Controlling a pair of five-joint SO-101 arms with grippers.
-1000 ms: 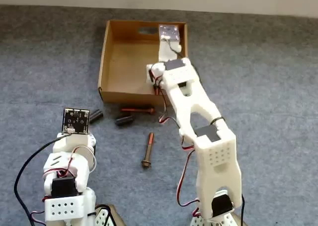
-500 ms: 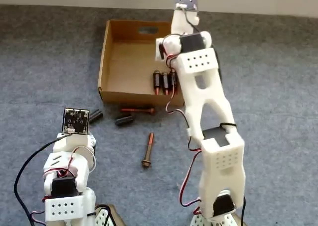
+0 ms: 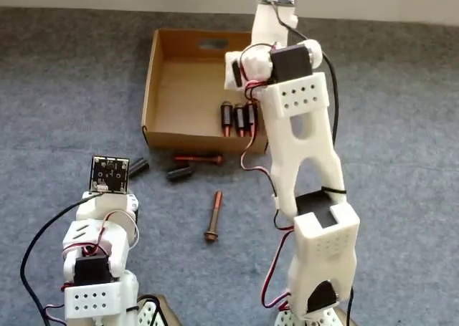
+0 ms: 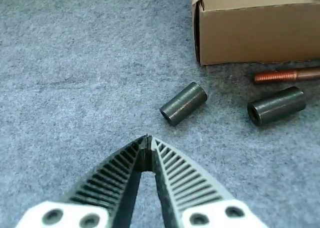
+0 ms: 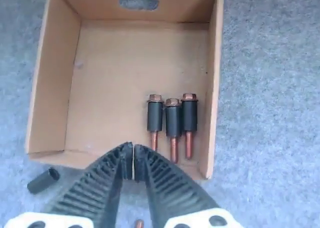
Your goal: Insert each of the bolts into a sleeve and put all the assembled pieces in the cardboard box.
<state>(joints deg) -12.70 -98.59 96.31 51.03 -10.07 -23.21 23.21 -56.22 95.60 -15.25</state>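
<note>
In cardboard box (image 5: 50, 87): three sleeved bolts (image 5: 172, 120), parallel, seemingly touching, heads toward slotted wall. Left gripper (image 4: 146, 143), right gripper (image 5: 133, 158): pinched together, empty.

Bolt (image 4: 287, 75) cut off by edge; cardboard box (image 3: 186, 89) right wall behind right arm (image 3: 297, 132).

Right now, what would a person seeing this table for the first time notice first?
Three copper bolts in black sleeves lie side by side in a corner of the open brown cardboard box. The white right arm stands beside that corner, its black pincer shut and pointing down at the box. On the grey carpet before the box lie two bare copper bolts and two empty black sleeves.
</note>
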